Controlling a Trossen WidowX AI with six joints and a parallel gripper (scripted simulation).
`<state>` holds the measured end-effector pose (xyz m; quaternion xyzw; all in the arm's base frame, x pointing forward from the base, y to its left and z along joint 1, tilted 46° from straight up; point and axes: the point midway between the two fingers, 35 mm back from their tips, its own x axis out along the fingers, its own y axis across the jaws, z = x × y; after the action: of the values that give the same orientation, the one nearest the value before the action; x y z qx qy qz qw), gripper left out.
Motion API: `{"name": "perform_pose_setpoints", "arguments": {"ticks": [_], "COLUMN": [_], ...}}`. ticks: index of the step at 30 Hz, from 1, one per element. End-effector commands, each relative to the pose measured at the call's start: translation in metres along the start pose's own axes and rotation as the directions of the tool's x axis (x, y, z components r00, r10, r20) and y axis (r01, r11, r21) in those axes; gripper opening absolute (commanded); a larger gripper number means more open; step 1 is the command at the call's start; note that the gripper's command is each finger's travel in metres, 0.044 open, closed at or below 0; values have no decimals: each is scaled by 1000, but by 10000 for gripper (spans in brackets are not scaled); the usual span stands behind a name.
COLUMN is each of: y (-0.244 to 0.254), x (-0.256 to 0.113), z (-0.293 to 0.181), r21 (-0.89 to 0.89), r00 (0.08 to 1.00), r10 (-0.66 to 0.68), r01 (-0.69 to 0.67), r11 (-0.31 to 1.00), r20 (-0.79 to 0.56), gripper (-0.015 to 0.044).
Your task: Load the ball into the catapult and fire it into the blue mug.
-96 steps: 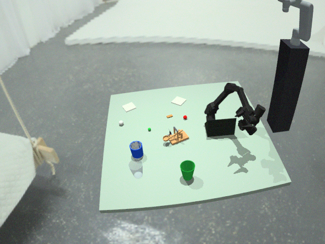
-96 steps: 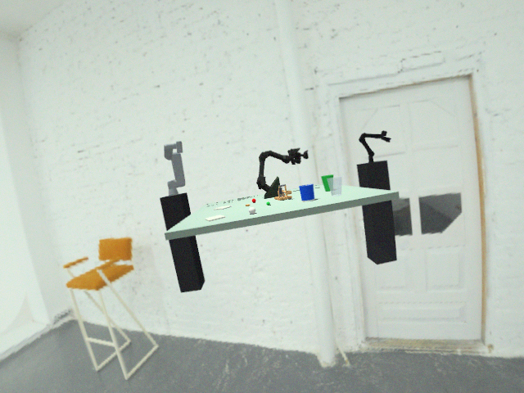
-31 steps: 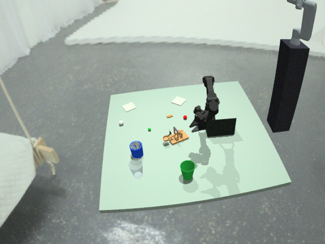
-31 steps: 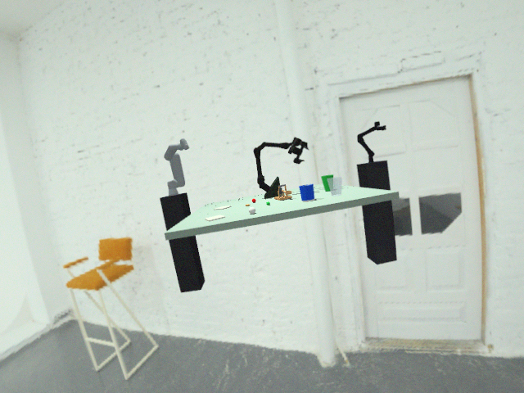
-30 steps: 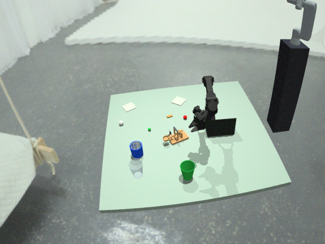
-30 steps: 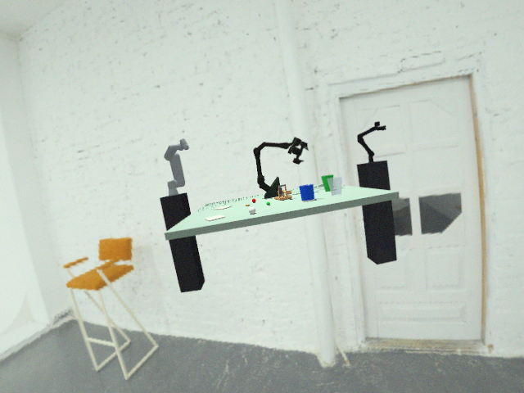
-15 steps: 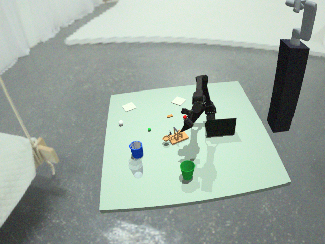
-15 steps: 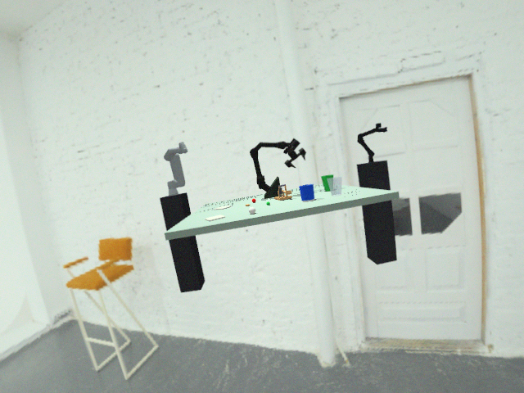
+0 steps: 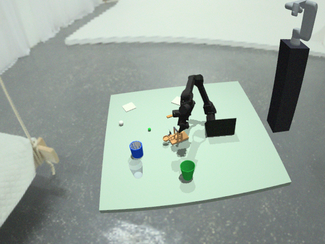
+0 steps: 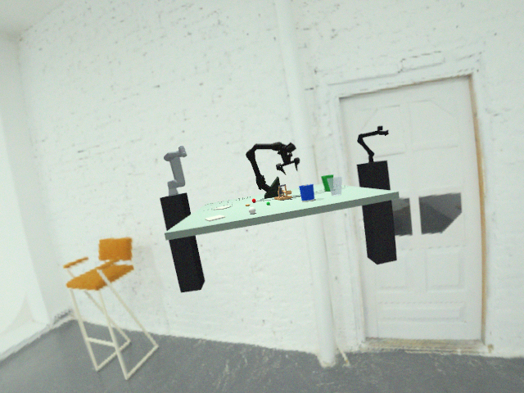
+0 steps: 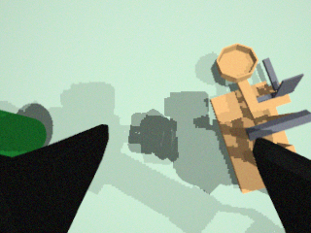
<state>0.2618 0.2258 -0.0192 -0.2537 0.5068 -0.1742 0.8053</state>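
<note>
On the tabletop (image 9: 223, 168) (image 10: 270, 216) (image 11: 160, 29), the blue mug (image 9: 136, 150) (image 10: 306, 192) is placed to the left of the orange catapult (image 9: 179, 137) (image 10: 284, 196) (image 11: 233, 121), seen from the top. Above the catapult, the end effector (image 9: 181, 126) (image 10: 291, 169) (image 11: 181, 138) is held wide open, with nothing gripped. Farther right, a black panel (image 9: 221, 127) is stood upright.

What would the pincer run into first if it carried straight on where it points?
Probably the catapult, under one fingertip of the pincer; between the fingers lies tabletop. Depth is unclear.
</note>
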Motion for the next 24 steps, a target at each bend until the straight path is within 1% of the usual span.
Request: {"name": "perform_pose_setpoints", "arguments": {"ticks": [1, 8, 15, 24], "y": [-26, -67, -105, -109], "x": [11, 21, 26, 29], "z": [-6, -13, -23, -25], "r21": [-110, -271, -402, -412], "r00": [993, 958, 894, 887], "r10": [-47, -109, -156, -159], "r01": [36, 34, -29, -38], "r11": [993, 962, 915, 910], "r20": [-105, -265, -419, -433], "gripper": [440, 440, 440, 440]}}
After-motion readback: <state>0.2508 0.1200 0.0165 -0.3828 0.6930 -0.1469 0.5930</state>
